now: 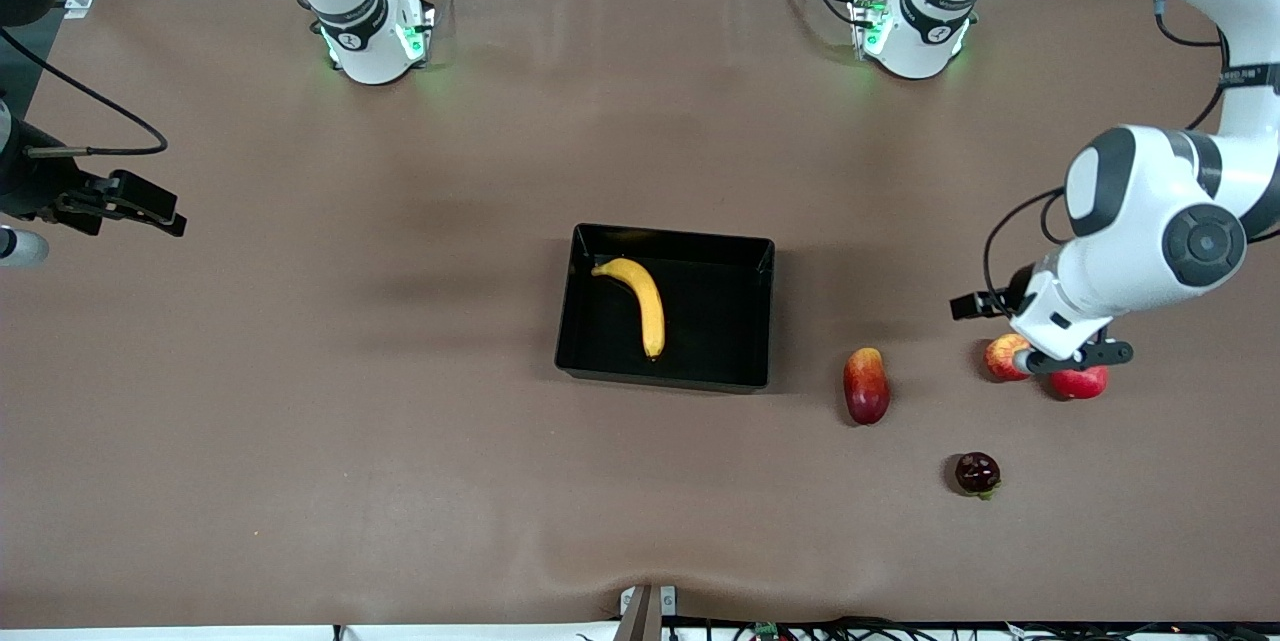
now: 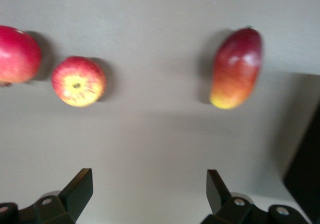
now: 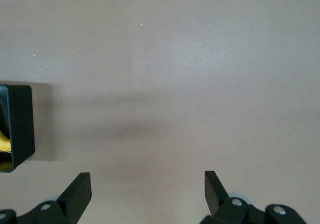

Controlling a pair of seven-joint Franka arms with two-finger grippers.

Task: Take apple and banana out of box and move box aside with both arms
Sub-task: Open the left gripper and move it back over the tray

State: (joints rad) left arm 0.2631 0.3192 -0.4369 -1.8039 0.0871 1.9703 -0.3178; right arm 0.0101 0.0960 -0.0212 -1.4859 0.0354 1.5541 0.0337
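The black box lies mid-table with the yellow banana inside it. The small red apple with yellow streaks rests on the table toward the left arm's end, touching nothing. My left gripper hovers high over the table near the apple and its red neighbour, open and empty. In the left wrist view the apple lies ahead of the open left gripper, not between its fingers. My right gripper waits open over the bare table at the right arm's end. The right wrist view shows that gripper empty and a corner of the box.
A larger plain red fruit sits beside the apple. An oblong red-yellow fruit lies between the box and the apple. A small dark fruit lies nearer the front camera. The two arm bases stand along the table's edge.
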